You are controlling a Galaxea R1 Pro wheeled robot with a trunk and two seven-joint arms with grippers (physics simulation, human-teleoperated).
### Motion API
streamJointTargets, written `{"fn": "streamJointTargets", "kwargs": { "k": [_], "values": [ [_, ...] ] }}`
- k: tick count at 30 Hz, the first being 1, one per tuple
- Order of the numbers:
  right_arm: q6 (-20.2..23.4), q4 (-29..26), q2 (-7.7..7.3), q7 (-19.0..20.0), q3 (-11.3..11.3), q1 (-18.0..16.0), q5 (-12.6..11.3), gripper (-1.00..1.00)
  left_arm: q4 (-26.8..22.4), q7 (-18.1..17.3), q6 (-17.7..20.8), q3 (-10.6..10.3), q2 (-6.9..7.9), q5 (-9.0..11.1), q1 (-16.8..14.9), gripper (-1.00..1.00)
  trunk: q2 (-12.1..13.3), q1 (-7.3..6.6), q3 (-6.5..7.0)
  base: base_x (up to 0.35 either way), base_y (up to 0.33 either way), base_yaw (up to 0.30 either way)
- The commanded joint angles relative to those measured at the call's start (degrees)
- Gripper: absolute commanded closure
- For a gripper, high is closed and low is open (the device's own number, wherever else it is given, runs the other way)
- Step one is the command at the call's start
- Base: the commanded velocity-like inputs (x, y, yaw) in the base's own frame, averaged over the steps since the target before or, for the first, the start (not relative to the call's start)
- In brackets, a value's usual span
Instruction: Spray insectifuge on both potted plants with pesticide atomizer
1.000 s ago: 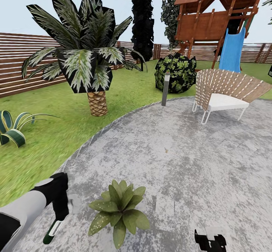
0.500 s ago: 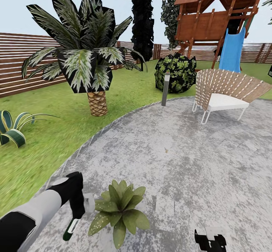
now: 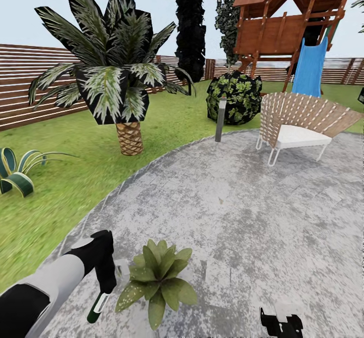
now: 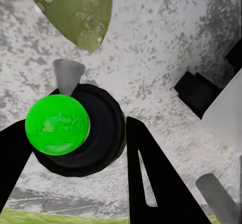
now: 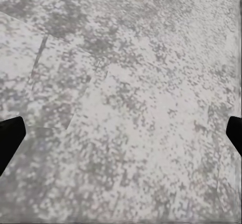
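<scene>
Overhead, left tool (image 3: 103,290) grips atomizer (image 3: 97,307) beside plant (image 3: 156,280).

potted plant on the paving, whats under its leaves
Mottled grey paving shows around the potted plant. Its leaves cover whatever it sits in, so no pot is visible. The left gripper holds the pesticide atomizer just beside it.

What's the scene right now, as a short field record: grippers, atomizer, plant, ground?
left gripper: shut on the atomizer, beside the plant
atomizer: held pointing toward the plant, green end showing in the left wrist view
plant: speckled rosette on the paving, one in view
right gripper: open, over bare paving
paving: grey, mottled, lawn to its left
</scene>
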Motion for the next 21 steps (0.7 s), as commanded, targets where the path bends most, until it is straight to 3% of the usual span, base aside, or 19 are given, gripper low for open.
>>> {"fn": "streamJointTargets", "kwargs": {
  "k": [1,13,21],
  "values": [
    [-0.2,0.1,0.01,-0.2,-0.5,0.0,0.6,-1.00,-0.1,-0.4,0.6,0.0,0.01,-0.3,0.0,1.00,0.0,-0.03,-0.05,-0.157,-0.223,0.027],
    [-0.2,0.1,0.07,-0.2,-0.5,0.0,0.6,-1.00,-0.1,-0.1,0.7,0.1,-0.08,-0.2,0.0,1.00,0.0,-0.03,-0.05,-0.084,-0.258,0.228],
    [-0.2,0.1,0.09,-0.2,-0.5,0.0,0.6,-1.00,-0.1,0.1,0.8,0.1,-0.08,-0.2,0.0,1.00,0.0,-0.03,-0.05,-0.191,-0.221,0.026]
  ]
}}
